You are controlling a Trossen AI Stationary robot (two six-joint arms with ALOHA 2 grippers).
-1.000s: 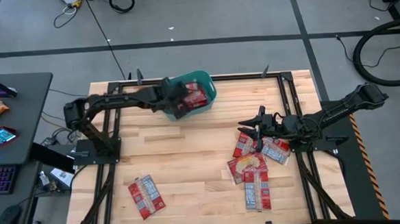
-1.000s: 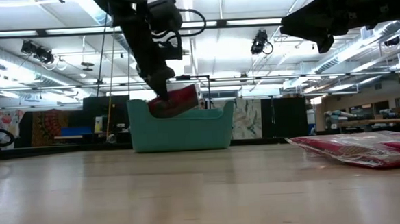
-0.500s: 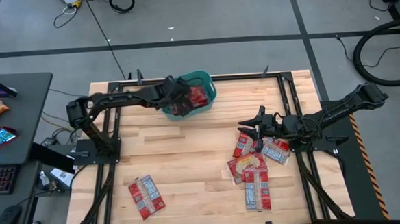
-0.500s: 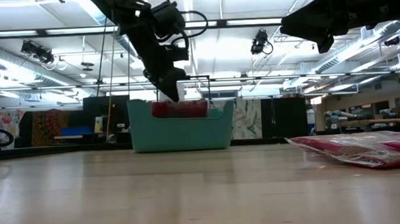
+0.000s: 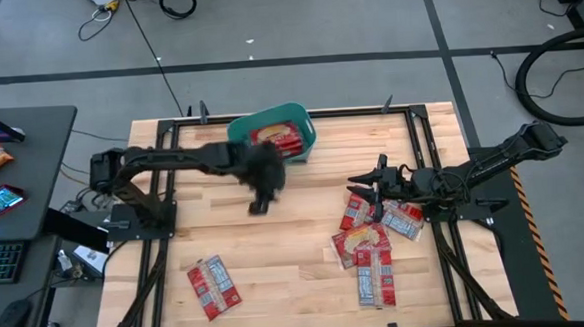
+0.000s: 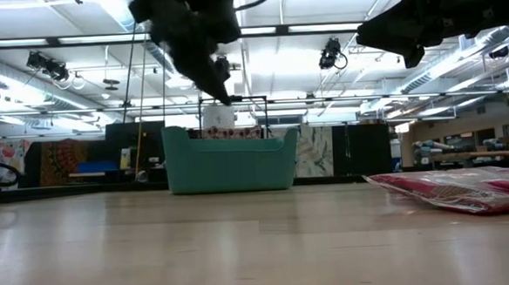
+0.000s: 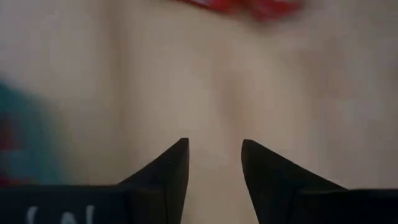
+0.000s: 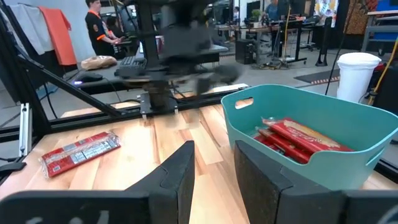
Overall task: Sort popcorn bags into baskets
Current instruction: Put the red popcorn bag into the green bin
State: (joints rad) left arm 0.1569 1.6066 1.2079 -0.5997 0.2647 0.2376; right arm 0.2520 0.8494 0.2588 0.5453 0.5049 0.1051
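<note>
The table (image 5: 296, 233) is pale butcher-block wood with a smooth, faintly sheened finish, framed in dark metal rails (image 5: 157, 261). The basket (image 8: 323, 162) is smooth teal plastic, matt to satin. The popcorn bags (image 5: 372, 249) are glossy, crinkled red film. Both grippers' fingers (image 8: 180, 168) are matt black.

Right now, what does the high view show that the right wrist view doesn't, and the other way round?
Only the high view shows the cluster of bags below the right gripper. Only the right wrist view shows people in the room behind and a white bin. Both show the teal tub with bags inside and the lone bag on the table.
</note>
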